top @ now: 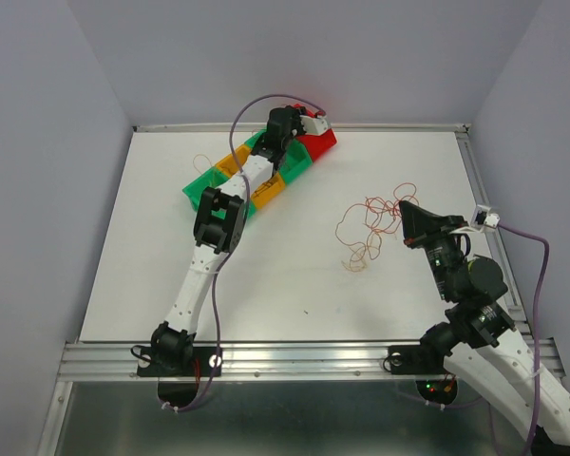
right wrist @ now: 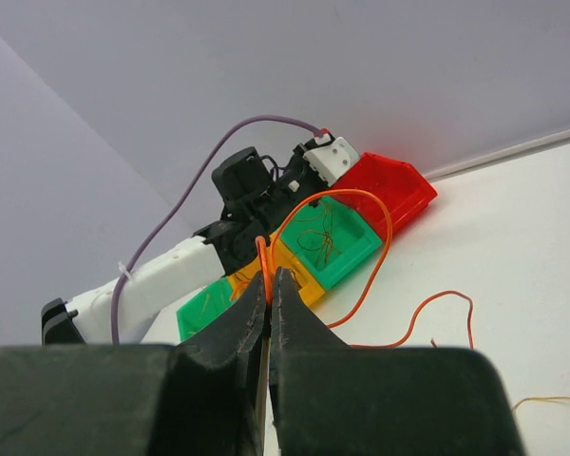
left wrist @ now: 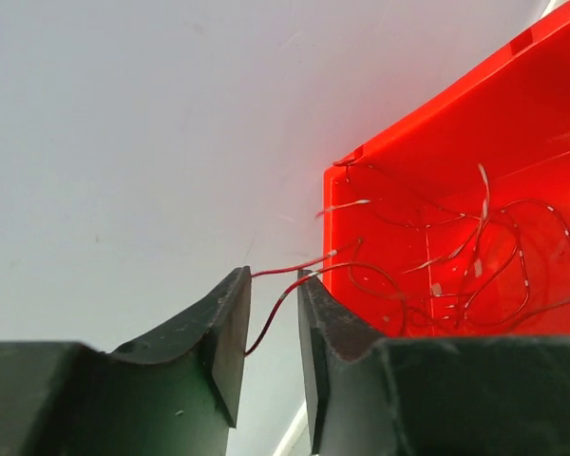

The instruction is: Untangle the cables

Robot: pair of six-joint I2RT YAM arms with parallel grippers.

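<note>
The left gripper [left wrist: 274,285] stood partly open near the back middle of the white tabletop [top: 294,275], just beside the corner of a red plastic bin [left wrist: 513,114]. Its two dark fingers [left wrist: 223,332] were parted by a narrow gap, wider than the thin red wire [left wrist: 294,264] that ran through it. From the gap the strand trailed toward the bin's near corner. I could not tell whether it touched either finger. Inside the bin lay a loose heap of more red wires [left wrist: 475,256], curled over one another.

The right gripper [right wrist: 268,280] was closed tight on a thin orange wire [right wrist: 385,223], pinched at the very fingertips. From the grip the wire rose in a tall loop and came down to the table on the right. In the overhead view this gripper sat at the right side of the table, against the edge of a loose tangle of hair-fine orange and red curls [top: 369,228] spread on the bare surface — well apart from the bins.

The red bin ended a diagonal row; next to it came a green bin [right wrist: 361,249] with a few fine wires inside, then a yellow bin [right wrist: 299,277], then another green one [right wrist: 201,309]. The left arm [top: 204,266] stretched across this row, its thick purple cable [top: 266,98] arching above.

One yellowish strand [right wrist: 551,401] lay on the table at the lower right of the right wrist view.
</note>
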